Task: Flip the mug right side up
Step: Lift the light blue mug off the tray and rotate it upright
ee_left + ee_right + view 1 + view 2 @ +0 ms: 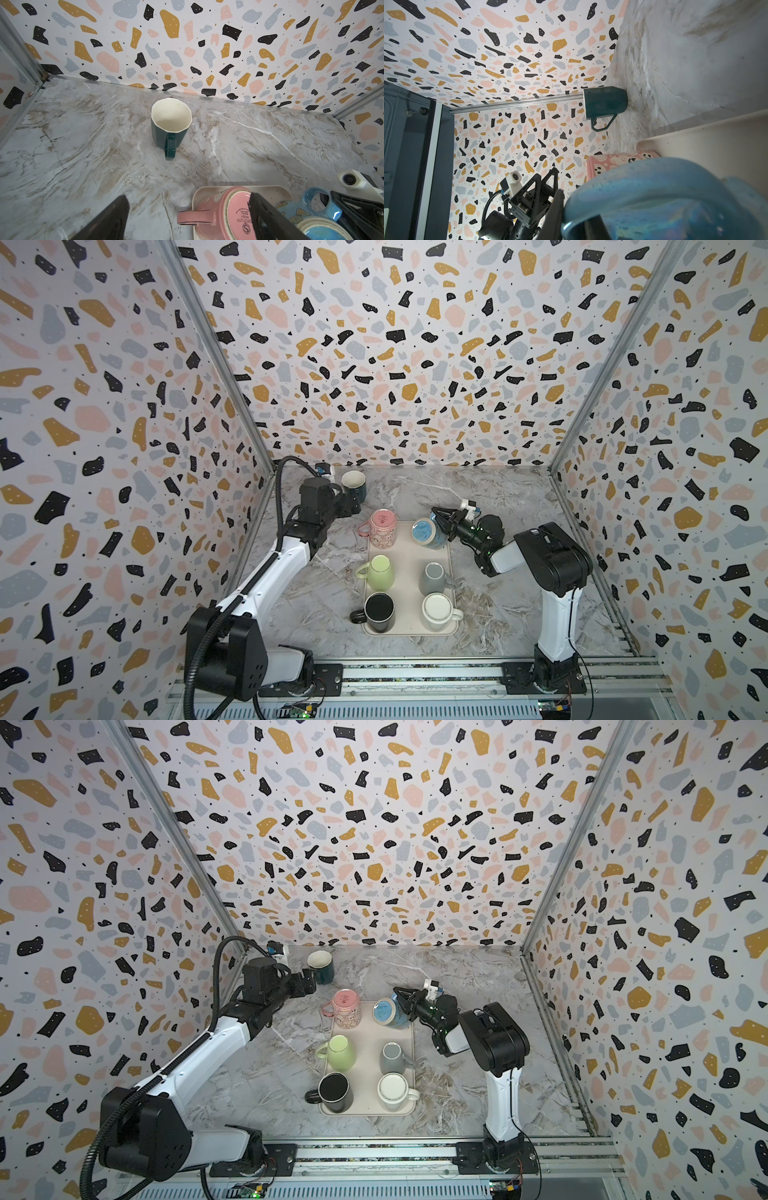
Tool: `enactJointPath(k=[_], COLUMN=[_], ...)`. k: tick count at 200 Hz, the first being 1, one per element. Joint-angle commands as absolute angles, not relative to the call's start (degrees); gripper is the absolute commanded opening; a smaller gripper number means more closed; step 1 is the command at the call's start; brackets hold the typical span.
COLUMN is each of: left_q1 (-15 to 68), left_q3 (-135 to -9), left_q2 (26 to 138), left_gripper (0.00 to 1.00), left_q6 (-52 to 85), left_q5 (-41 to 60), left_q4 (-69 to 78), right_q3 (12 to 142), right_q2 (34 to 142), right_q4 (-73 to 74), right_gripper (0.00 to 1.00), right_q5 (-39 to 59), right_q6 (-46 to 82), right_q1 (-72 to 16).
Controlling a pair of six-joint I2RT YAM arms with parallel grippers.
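Gripping blue mug by handle, mug tipped

Blue mug point(426, 533) sits tipped at the 1 o'clock corner of the tray point(409, 585), base facing up and toward 9 o'clock. Right end effector point(441, 524) is clenched on its handle from 3 o'clock. Pink mug point(382, 526) is upside down just beside it at 9 o'clock. Left end effector point(351, 506) is released and empty, near upright teal mug point(354, 485) on the bench point(498, 497), 11 o'clock of tray.

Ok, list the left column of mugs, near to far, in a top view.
black mug → green mug → pink mug → teal mug, off the tray near the back wall.
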State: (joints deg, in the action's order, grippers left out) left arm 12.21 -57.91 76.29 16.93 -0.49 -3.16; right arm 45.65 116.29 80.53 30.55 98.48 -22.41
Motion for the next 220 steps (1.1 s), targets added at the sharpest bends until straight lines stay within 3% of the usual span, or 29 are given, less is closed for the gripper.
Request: enactJointPath(k=[1,123,220], left_q1=[12.0,12.0,12.0], left_q3=[-59.1,-60.1,-64.4], left_q2=[75.9,75.9,76.7], left_gripper=[0.91,0.91,0.91], left_q6=[16.3,16.6,17.0], left_q5=[-0.1,0.8,2.8], left_q4=[-2.0,-2.1,-5.1], right_q3=[47.9,55.5,62.0], right_q2=[112.8,108.0,102.8], right_q4=[77.5,62.4,46.4], right_gripper=[0.00,0.00,0.00], right_q5=[32.4,37.4,38.9], right_q6=[92.7,73.9,52.1], right_q1=[-22.5,-23.0,-25.3])
